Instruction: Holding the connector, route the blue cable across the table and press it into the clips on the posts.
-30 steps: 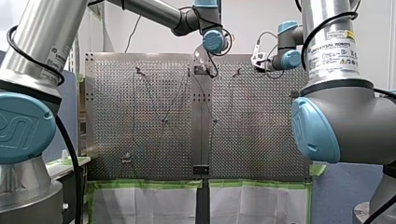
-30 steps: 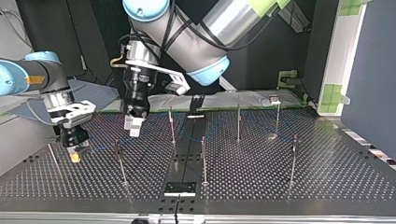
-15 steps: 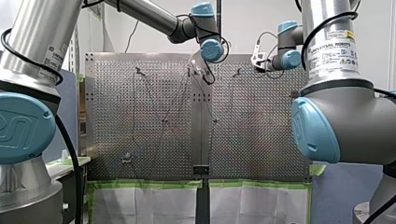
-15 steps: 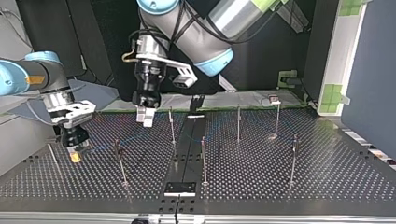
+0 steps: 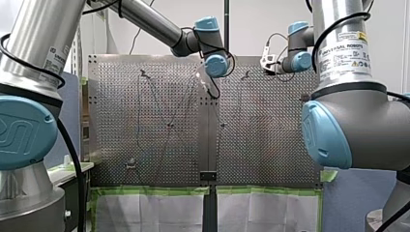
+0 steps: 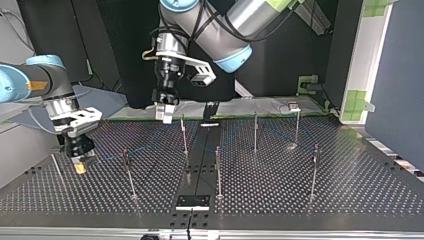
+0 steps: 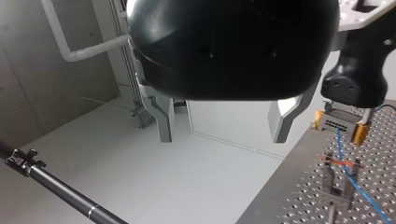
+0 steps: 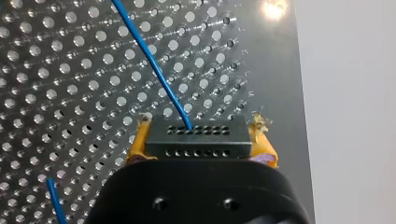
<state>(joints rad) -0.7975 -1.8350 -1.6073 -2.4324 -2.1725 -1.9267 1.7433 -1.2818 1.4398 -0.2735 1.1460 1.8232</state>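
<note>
My right gripper (image 8: 201,150) is shut on the dark connector (image 8: 196,133), its yellow pads on both ends. The blue cable (image 8: 150,63) leaves the connector and runs over the perforated table. In the top view my right gripper (image 6: 80,164) hangs low at the table's left end, and the cable (image 6: 145,148) trails faintly from it towards the posts. My left gripper (image 6: 164,113) hangs open and empty above the table's far edge. The left wrist view shows its metal fingers (image 7: 164,127) spread over the floor, with the connector (image 7: 340,123) and a clip post (image 7: 338,187) off to one side.
Several thin posts stand on the table (image 6: 300,192), among them one near my right gripper (image 6: 128,172), one by the centre strip (image 6: 218,170) and one at the right (image 6: 314,170). A small black plate (image 6: 193,201) sits at the near edge.
My left arm has come down and drawn back towards the top view's right and the table's far edge, its gripper staying open. My right arm has kept still with the connector.
</note>
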